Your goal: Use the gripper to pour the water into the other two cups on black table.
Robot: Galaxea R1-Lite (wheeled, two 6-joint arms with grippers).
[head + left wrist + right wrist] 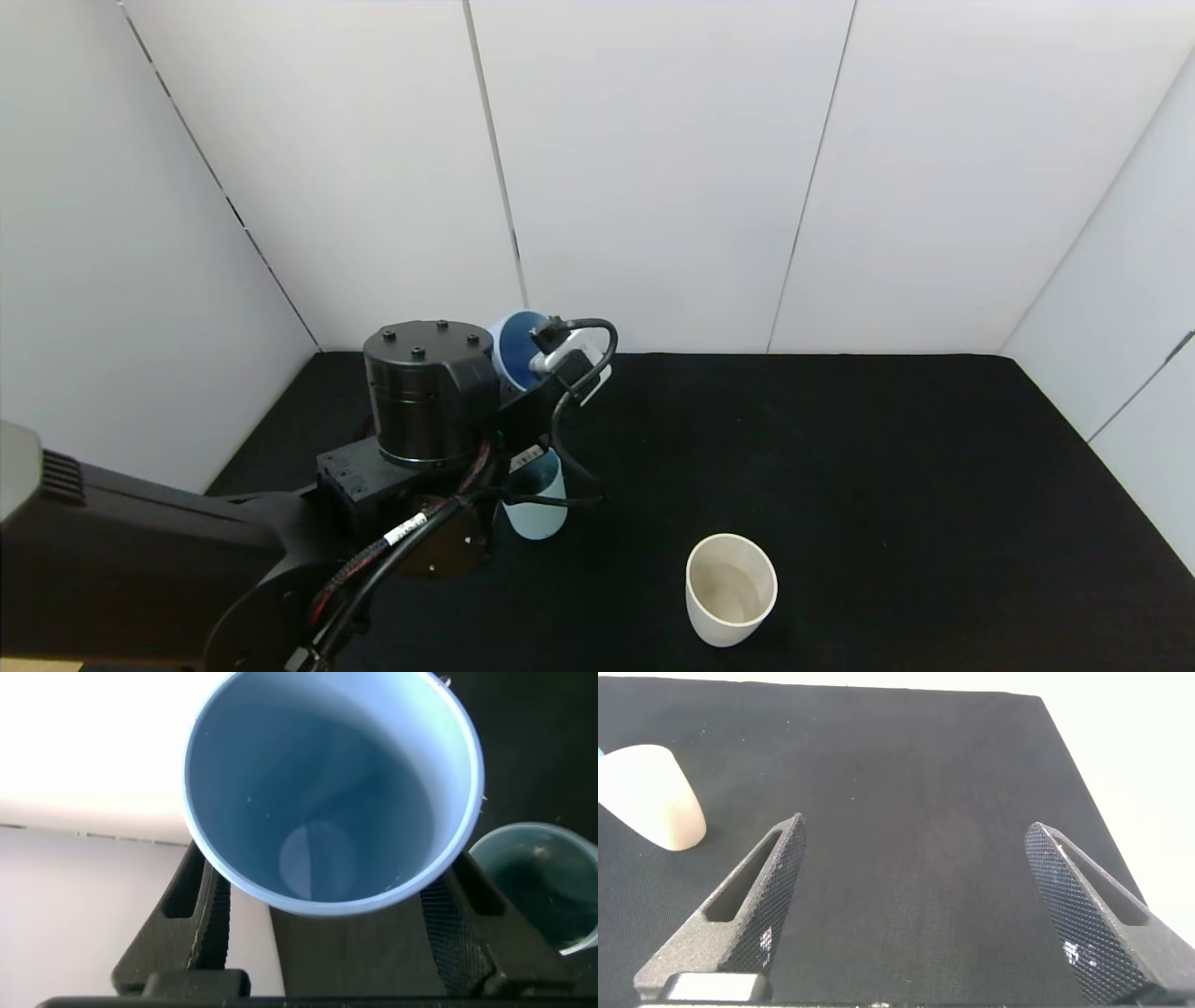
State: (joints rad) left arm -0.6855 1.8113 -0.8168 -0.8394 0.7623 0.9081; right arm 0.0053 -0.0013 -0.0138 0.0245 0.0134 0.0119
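My left gripper (549, 359) is shut on the light blue tumbler (516, 347) and holds it raised and tilted, mouth towards the camera, above the back left of the black table (887, 467). In the left wrist view the tumbler (327, 793) sits between the two fingers (201, 919); I see no stream of water. The teal-green cup (535, 509) stands upright just below the gripper and also shows in the left wrist view (537, 887). The cream-white cup (731, 588) stands front centre with a faint shimmer inside. My right gripper (915, 905) is open and empty over bare table.
White panel walls (653, 168) close the table at the back and both sides. The left arm's thick black body (429, 392) hides part of the teal-green cup. The cream-white cup (649, 798) shows far off in the right wrist view.
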